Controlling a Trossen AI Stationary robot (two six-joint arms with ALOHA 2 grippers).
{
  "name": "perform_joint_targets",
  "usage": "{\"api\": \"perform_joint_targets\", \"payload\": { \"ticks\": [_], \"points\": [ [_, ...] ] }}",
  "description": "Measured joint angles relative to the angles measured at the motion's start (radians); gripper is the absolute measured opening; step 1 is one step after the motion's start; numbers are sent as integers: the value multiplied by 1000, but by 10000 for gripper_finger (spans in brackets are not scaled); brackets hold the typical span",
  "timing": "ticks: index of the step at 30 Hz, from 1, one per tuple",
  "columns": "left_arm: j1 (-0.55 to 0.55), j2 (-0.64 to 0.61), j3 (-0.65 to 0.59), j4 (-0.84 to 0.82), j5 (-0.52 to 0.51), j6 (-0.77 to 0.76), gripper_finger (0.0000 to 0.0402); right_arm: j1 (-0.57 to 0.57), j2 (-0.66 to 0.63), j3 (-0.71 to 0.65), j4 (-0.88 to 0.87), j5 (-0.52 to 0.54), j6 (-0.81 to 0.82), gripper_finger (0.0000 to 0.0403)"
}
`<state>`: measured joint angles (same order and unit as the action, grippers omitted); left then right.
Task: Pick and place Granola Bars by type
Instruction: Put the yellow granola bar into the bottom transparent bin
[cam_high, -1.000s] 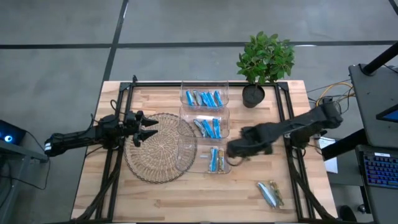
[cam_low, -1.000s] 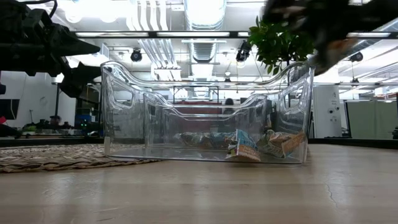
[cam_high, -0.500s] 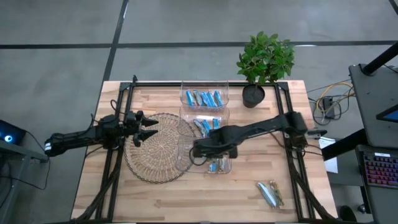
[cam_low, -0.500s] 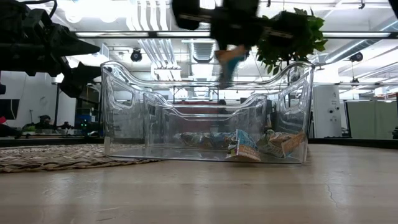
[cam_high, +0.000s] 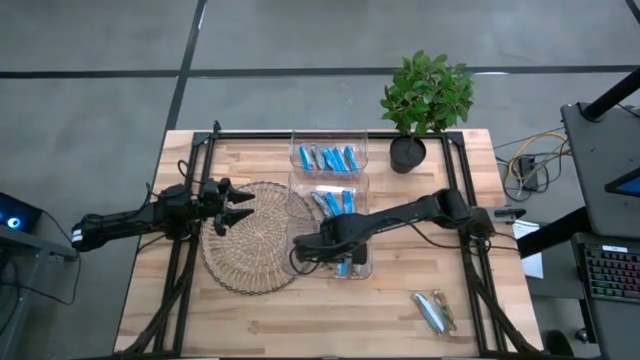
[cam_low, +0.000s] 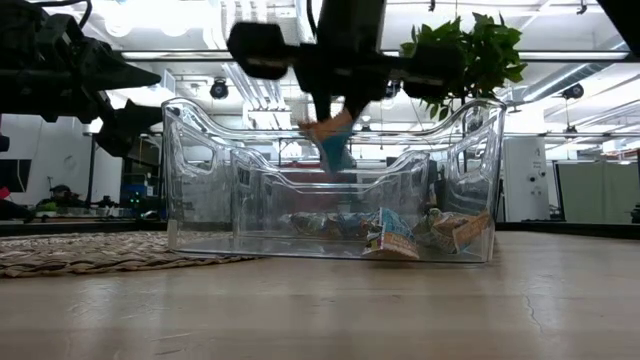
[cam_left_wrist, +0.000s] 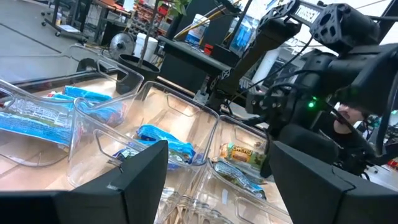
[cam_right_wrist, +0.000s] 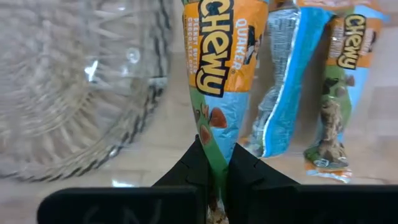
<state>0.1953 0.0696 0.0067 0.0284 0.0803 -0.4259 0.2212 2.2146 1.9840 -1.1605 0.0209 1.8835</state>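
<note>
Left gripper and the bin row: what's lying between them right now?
High view: only the round woven mat lies between the left gripper and the clear bins. No bar on it.

Two slim matte-black arms: left arm (cam_high: 130, 220) at the frame's left edge with a white band near its base, right arm (cam_high: 420, 212) reaching in from the right. Blocky black fingers (cam_left_wrist: 311, 180) filled the left wrist view's bottom; green indicator light glowed upper right.
</note>
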Motion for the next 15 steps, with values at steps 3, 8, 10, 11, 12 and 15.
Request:
{"api": "perform_joint_targets", "payload": {
  "ticks": [3, 8, 10, 11, 12, 15],
  "points": [
    [0, 0, 0, 0, 0, 0, 261, 1, 10, -6, -8, -18, 7, 11],
    [0, 0, 0, 0, 0, 0, 261, 1, 38, -12, -11, -30, -6, 11],
    [0, 0, 0, 0, 0, 0, 261, -1, 47, -13, -10, -46, -20, 11],
    [0, 0, 0, 0, 0, 0, 261, -3, 53, -15, -10, -54, -30, 11],
    [0, 0, 0, 0, 0, 0, 261, -3, 60, -15, -11, -63, -35, 11],
    [0, 0, 0, 0, 0, 0, 261, -5, 75, -19, -10, -81, -55, 11]
  ]
}}
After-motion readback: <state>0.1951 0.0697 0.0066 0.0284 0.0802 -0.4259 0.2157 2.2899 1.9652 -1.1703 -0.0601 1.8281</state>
